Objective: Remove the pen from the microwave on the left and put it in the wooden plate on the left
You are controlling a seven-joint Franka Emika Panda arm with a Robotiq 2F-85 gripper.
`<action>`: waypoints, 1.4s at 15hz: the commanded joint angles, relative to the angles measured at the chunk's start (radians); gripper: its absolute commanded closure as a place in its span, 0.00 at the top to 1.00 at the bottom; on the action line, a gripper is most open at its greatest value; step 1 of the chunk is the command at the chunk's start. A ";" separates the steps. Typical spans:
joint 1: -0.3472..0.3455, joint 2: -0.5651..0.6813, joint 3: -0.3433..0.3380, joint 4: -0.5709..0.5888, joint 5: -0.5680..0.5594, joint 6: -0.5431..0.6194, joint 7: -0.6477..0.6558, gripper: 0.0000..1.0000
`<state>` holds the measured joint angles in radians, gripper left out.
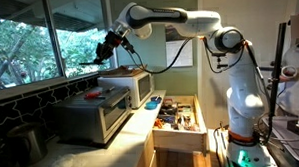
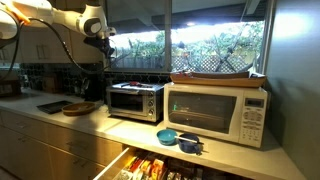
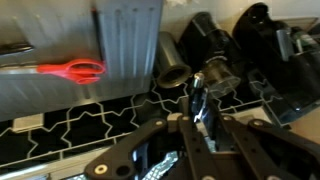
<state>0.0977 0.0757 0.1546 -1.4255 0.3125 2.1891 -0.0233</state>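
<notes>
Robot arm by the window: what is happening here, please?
The Franka arm holds its gripper in the air above the silver microwave. In the wrist view, the gripper seems to pinch a thin dark stick, probably the pen, though this is hard to see. The pen has not yet reached the wooden plate, which lies on the counter beside that microwave.

Microwave finished in silver steel with dark glass door, microwave [image 2: 215,113] cased in cream-white, scissors [image 3: 72,69] handled in red, wall tiles [image 3: 80,125] patterned dark with pale curved outlines, bowl [image 2: 168,136] coloured blue, pen [image 3: 200,98] dark, gripper [image 3: 200,120] black.
</notes>
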 commanded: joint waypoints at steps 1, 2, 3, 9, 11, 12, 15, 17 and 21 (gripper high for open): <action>0.007 0.010 0.038 -0.018 0.216 0.004 -0.101 0.04; 0.012 0.028 0.054 -0.010 0.273 0.006 -0.123 0.04; 0.018 0.046 0.070 -0.003 0.326 0.000 -0.147 0.04; 0.017 0.057 0.095 0.000 0.415 -0.002 -0.198 0.18; 0.018 0.065 0.101 -0.020 0.432 -0.046 -0.178 0.04; 0.025 0.072 0.109 -0.036 0.443 -0.061 -0.161 0.04; 0.070 0.106 0.117 -0.057 0.455 -0.133 -0.093 0.04; 0.105 0.124 0.128 -0.076 0.454 -0.154 -0.012 0.04; 0.139 0.152 0.127 -0.050 0.431 -0.154 0.038 0.18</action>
<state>0.2279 0.2250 0.2915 -1.4819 0.7436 2.0382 0.0118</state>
